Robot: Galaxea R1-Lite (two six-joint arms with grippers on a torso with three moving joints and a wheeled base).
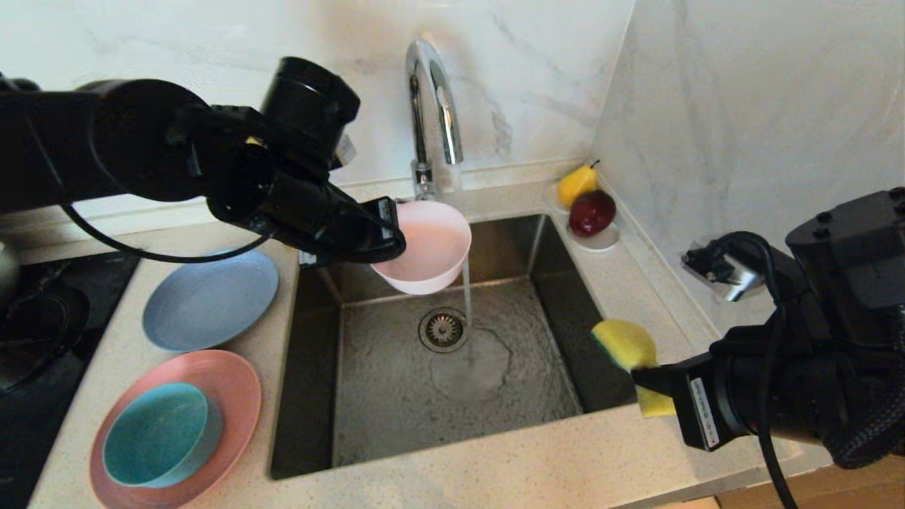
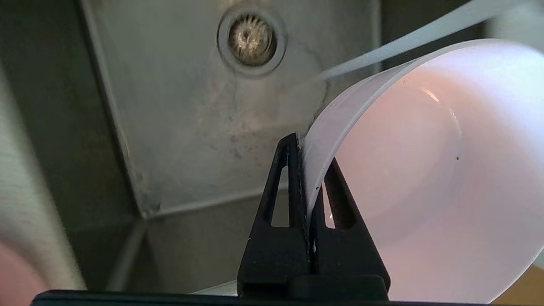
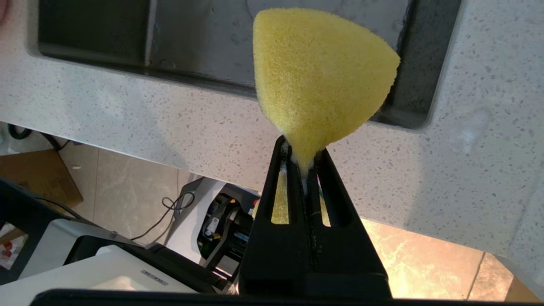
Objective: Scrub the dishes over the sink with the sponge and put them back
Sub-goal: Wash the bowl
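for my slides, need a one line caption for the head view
Left end effector holds the pale pink bowl beside the running water; right end effector grips the sponge.

A yellow pear [image 1: 576, 184] and red apple [image 1: 591, 212] share a white saucer [image 1: 601, 242].

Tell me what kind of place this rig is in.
Looks like a home-style kitchen: a steel sink with a running chrome tap set in a speckled stone counter, marble-look wall behind, and a black hob at the robot's left.

Pale pink bowl [image 1: 424, 247]; yellow sponge [image 1: 626, 343]
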